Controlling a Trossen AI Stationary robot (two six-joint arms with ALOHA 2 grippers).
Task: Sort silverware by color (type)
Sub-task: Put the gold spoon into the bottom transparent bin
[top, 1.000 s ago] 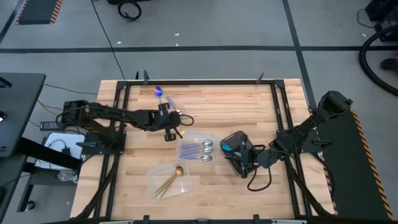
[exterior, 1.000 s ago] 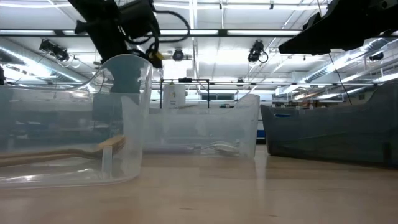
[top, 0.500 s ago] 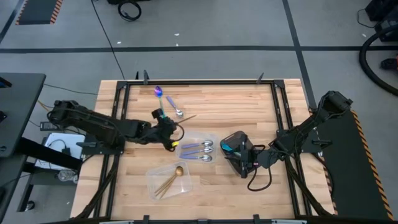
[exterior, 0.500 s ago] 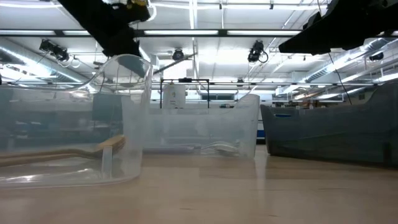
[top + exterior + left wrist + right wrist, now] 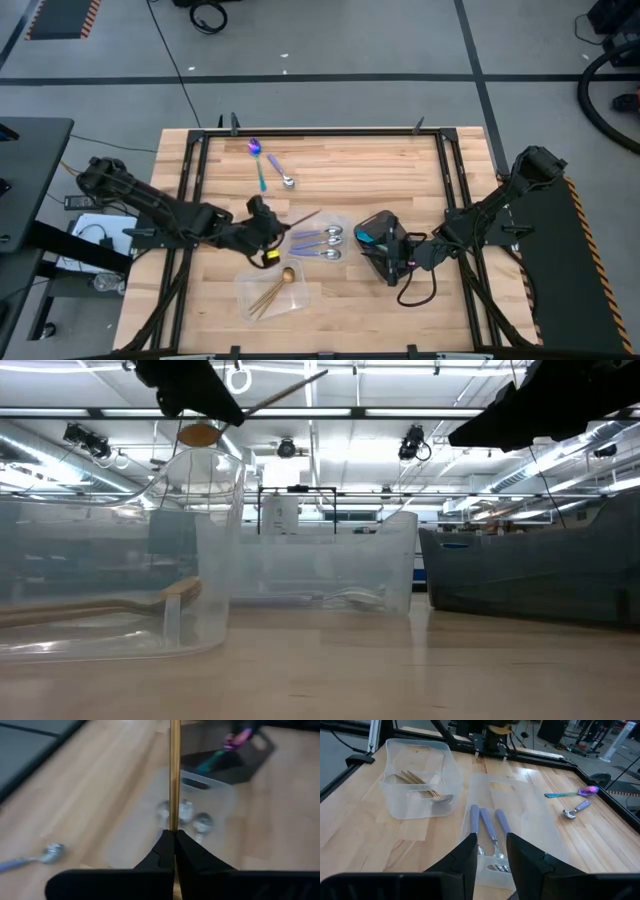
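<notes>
My left gripper (image 5: pixel 266 240) (image 5: pixel 215 402) is shut on a gold spoon (image 5: pixel 200 433), held in the air above the two clear containers. The near container (image 5: pixel 272 290) holds gold utensils (image 5: pixel 422 787). The one beyond it (image 5: pixel 320 240) holds silver spoons with lilac handles (image 5: pixel 490 827). An iridescent spoon (image 5: pixel 258 158) and a lilac-handled silver spoon (image 5: pixel 282 175) lie flat on the table at the far side. My right gripper (image 5: pixel 492 862) is open and hovers above the dark tray (image 5: pixel 530 575), apart from it. My left gripper pinches the gold spoon's handle (image 5: pixel 173 822) between its two shut fingers, close to the bowl. The fingers slant downward and the handle runs on forward out of them. The spoon is lifted clear and tilted, bowl (image 5: pixel 200 433) lowest, handle tip (image 5: pixel 322 373) highest.
The table's metal frame (image 5: pixel 320 130) runs along the far edge and down both sides. Bare wood lies between the far spoons and the right arm (image 5: pixel 500 205). The low view shows the container walls (image 5: pixel 200 540) standing close to the near edge.
My left gripper has risen and swung from beside the far spoons toward the table's near edge, over the containers, rolling as it went. It stays shut on the gold spoon, which has come up with it and now hangs bowl-down.
</notes>
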